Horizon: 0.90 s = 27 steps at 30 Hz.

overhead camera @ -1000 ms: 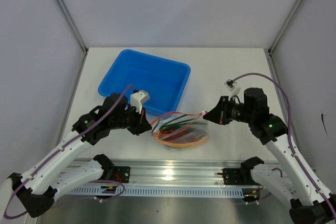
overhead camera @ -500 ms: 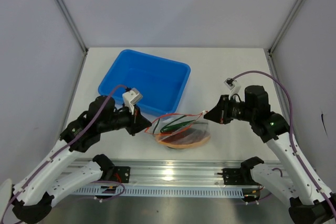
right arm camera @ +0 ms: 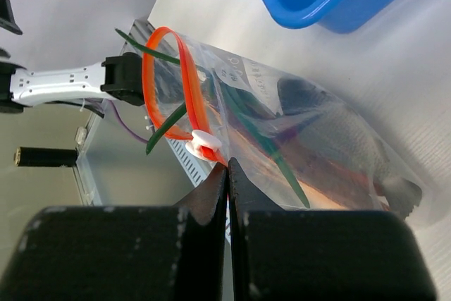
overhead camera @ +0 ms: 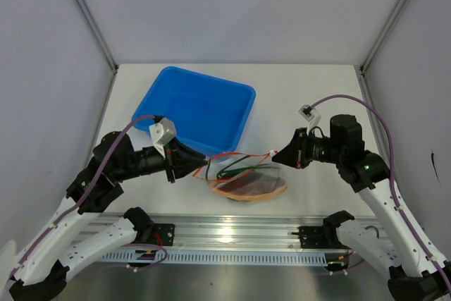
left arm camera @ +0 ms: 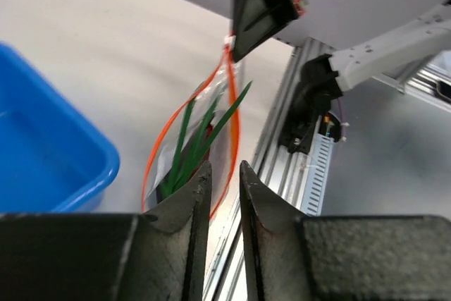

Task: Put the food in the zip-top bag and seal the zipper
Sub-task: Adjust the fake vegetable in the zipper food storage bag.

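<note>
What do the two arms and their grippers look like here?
The left arm and right arm have white links, black joints and a purple cable along each. A white block sits on each wrist. The left gripper and right gripper are black, with tapered wedge fingers. The right arm shows a small red mark.

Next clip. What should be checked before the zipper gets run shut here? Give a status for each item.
1. Right gripper anchors the strip's end: ok, shut on the zipper beside its white slider.
2. Left gripper holds the zip-top bag: not ok, jaws apart, nothing between them.
3. Contents fully inside: not ok, green onion leaves poke out of the mouth.
4. Mouth flattened for sealing: not ok, the zipper bows into an open loop.
5. Slider seated on both tracks: cannot tell.
</note>
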Motion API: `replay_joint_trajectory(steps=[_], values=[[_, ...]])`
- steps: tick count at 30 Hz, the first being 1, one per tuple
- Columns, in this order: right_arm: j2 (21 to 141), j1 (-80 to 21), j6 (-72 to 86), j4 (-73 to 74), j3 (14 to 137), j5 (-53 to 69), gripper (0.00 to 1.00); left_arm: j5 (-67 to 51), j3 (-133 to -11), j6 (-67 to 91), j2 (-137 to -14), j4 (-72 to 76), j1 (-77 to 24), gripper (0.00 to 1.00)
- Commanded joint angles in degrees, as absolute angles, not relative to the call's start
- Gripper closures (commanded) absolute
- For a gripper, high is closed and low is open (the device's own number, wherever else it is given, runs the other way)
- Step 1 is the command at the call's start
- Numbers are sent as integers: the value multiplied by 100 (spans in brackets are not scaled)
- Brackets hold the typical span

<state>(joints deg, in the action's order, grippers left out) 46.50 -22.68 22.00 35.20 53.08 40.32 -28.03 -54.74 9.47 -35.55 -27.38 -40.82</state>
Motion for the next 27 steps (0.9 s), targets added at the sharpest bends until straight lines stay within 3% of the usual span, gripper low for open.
replay_joint_trajectory(steps=[1, 2, 3, 6, 8, 12, 17, 27], values=[[4588, -2250, 2180, 3217, 5607, 4306, 100, -3393, -5871, 625, -4147, -2338, -4533, 73], [4597, -2250, 2171, 3225, 5634, 4341, 100, -3262, -6045, 485, -4262, -2364, -4735, 67], [4597, -2250, 2153, 3234, 5651, 4350, 100, -2826, -6116, 405, -4393, -2408, -5138, 52], [4588, -2250, 2136, 3270, 5660, 4368, 100, -2305, -6389, 71, -4991, -2628, -5658, 48], [4579, -2259, 2171, 3217, 5651, 4421, 100, -1960, -6398, 35, -5334, -2567, -5739, 50], [4553, -2268, 2153, 3217, 5704, 4447, 100, -1855, -6232, 70, -5598, -2277, -5766, 66], [4544, -2259, 2171, 3164, 5713, 4517, 100, -1512, -6249, 97, -5862, -2180, -5801, 59], [4500, -2268, 2180, 3138, 5651, 4544, 100, -1494, -6442, 88, -6310, -2048, -5915, 61]])
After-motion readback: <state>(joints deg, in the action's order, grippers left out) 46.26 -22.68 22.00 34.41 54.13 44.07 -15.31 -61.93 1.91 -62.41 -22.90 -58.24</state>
